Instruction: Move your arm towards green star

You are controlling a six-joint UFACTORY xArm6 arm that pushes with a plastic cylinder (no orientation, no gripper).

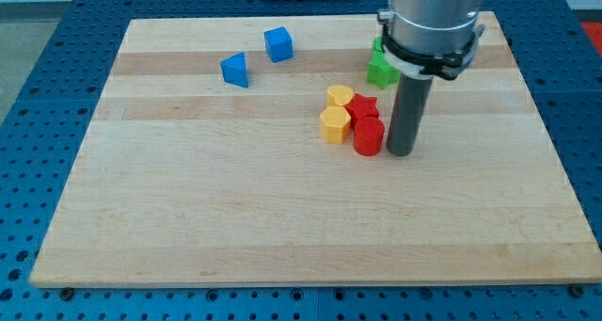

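Tip (400,152) on wooden board (188,217), beside red cylinder (368,136), below green star (380,70).

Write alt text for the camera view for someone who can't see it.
My tip rests on a wooden board just right of a red cylinder, below the partly hidden green star. Red and yellow blocks cluster mid-board; two blue blocks lie toward the view's top left.

Two blue blocks: a cube (278,44) and a wedge-like one (235,70). Two yellow (334,125) (340,97), two red (368,136) (362,106) (clustered beside my tip (401,152)). One green star (380,69), partly hidden.
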